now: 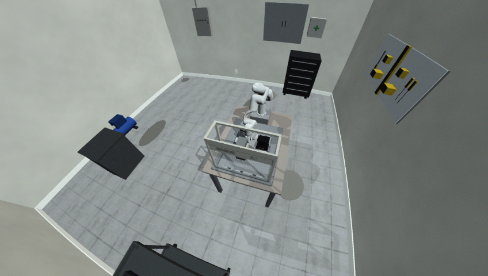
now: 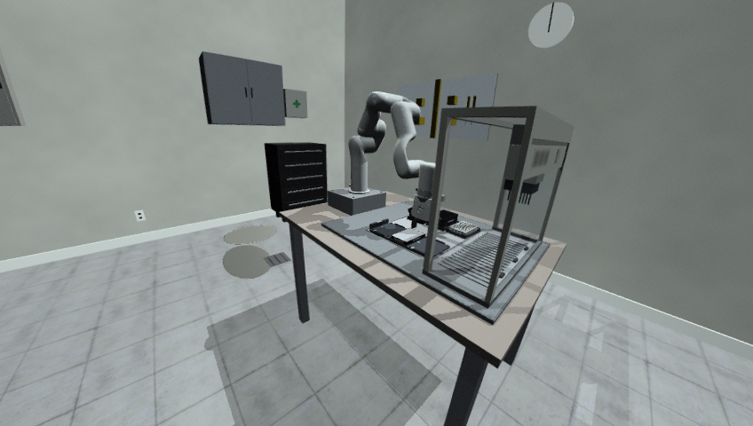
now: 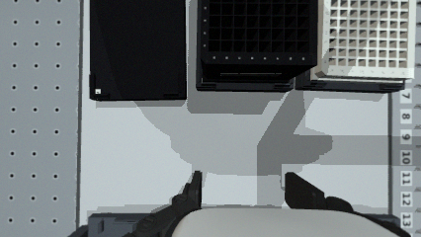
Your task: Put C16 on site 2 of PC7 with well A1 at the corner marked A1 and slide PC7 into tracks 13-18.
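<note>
My gripper [image 3: 242, 186] is open and empty, pointing down over the pale apron [image 3: 148, 148] between the carrier and the nests. It also shows in the exterior view [image 2: 417, 218]. The dark carrier PC7 [image 2: 409, 237] lies on the apron in front of the rails, and its edge shows at the bottom of the wrist view [image 3: 109, 224]. A pale plate, C16 [image 2: 407, 235], lies on its middle site. Whether C16 is seated I cannot tell. Nest S1 [image 3: 138, 49] is black and bare. The black deep-well block C51 [image 3: 257, 39] and the white 96-well plate C15 [image 3: 368, 39] sit in their nests.
Track numbers 7 to 13 [image 3: 405, 158] run along the apron's right edge in the wrist view. The ribbed rails [image 2: 480, 253] lie inside the instrument's frame [image 2: 491, 201]. A perforated grey plate [image 3: 35, 118] lies to the left. The arm's base [image 2: 356, 201] stands at the table's back.
</note>
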Available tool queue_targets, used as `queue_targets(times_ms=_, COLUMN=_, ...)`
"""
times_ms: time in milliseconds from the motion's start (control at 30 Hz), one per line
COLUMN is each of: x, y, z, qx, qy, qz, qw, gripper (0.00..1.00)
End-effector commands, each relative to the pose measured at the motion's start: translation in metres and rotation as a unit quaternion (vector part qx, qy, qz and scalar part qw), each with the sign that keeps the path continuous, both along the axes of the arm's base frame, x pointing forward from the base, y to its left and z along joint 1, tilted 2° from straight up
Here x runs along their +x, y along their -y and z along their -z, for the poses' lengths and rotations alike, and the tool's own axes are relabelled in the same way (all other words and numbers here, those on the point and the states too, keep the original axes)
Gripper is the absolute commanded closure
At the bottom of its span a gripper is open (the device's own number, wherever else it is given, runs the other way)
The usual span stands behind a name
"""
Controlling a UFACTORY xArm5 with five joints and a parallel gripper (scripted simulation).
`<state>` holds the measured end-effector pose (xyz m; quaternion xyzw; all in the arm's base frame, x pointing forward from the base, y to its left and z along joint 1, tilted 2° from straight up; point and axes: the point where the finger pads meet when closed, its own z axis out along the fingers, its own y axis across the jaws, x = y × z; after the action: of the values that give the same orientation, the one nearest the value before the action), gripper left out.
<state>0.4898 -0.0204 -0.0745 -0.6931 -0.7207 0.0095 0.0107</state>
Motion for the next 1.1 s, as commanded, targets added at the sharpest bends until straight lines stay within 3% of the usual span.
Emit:
queue_targets(times_ms=0, x=0.0016, y=0.0001, z=0.0010, qx=0.000, qy=0.002, qz=0.000, qw=1.000, gripper=0.00)
queue_targets(times_ms=1067, x=0.0018, y=0.0071, z=0.0043, qx=0.000, qy=0.002, qz=0.000, qw=1.000, gripper=0.00)
